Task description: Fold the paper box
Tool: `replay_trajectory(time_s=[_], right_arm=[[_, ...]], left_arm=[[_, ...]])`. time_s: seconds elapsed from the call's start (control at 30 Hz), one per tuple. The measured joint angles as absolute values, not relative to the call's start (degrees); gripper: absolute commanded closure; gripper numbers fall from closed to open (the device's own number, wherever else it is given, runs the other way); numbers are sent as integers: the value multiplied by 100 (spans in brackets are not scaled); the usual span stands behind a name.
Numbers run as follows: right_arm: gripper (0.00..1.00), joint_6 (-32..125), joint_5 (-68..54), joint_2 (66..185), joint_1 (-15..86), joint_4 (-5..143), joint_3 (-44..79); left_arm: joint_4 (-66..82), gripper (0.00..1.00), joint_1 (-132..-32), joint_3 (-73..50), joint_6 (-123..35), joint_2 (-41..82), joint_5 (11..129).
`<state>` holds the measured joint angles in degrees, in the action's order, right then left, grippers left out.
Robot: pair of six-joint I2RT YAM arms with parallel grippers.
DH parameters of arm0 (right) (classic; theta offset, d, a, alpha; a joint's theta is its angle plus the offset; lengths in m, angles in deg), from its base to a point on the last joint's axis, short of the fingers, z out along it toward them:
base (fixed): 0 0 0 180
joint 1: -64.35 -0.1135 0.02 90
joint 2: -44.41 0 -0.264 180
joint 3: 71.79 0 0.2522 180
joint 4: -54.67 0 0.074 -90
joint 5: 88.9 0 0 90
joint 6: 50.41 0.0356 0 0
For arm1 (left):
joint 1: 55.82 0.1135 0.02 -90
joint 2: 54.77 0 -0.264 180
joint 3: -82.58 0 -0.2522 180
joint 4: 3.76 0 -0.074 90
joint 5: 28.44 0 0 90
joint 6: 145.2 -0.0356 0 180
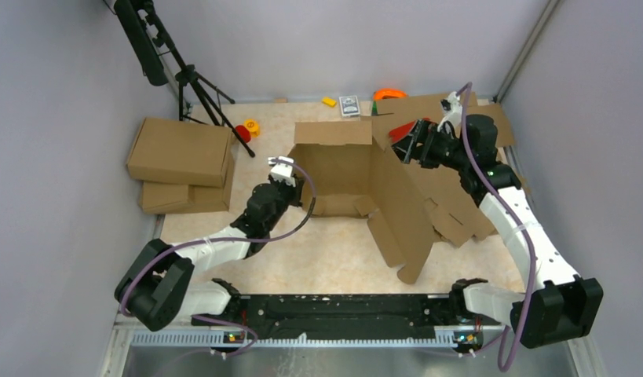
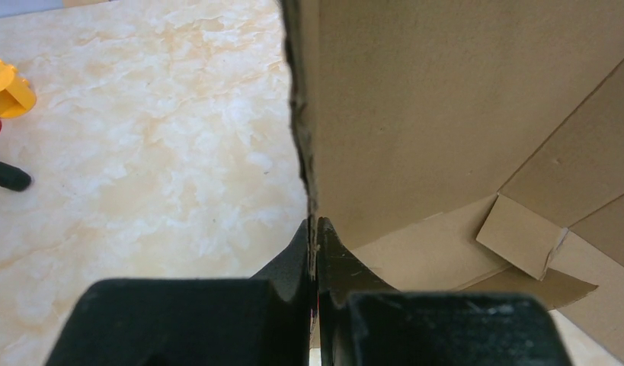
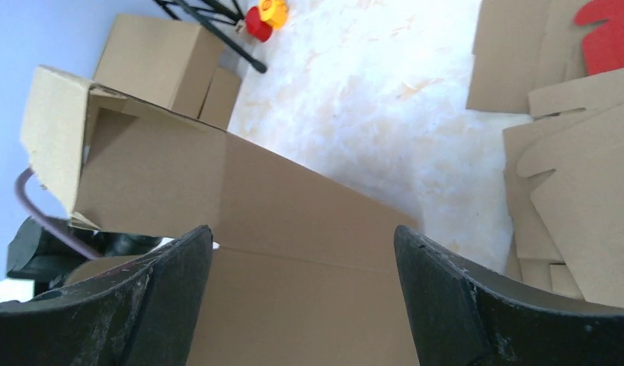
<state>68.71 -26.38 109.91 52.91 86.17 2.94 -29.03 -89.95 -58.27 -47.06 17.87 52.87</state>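
Box (image 1: pixel 341 169): half-erected, middle of bench (image 1: pixel 318 263), opening upward, its long panel running far-to-near on the right. Left tool (image 2: pixel 315 232): clamped on box's left wall edge. Right tool (image 3: pixel 301 244): wide, over that panel.

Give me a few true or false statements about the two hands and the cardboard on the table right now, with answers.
1. The left hand pinches an edge of the paper box. True.
2. The right hand is shut on the paper box. False: it is open and holds nothing.
3. The paper box lies fully flat. False: some of its walls stand upright.
4. To its left sit closed cardboard boxes. True.
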Motion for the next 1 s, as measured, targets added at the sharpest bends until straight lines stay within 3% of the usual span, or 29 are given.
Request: replay_trajectory(time_s=[0.53, 1.0], right_arm=[[14, 6858, -3652, 11004, 5291, 9091, 432], [39, 6574, -3969, 11404, 5291, 9517, 434]], left_arm=[[-2903, 100, -9124, -5827, -4948, 1787, 5161], [-2866, 100, -9201, -5891, -4974, 1790, 5016]])
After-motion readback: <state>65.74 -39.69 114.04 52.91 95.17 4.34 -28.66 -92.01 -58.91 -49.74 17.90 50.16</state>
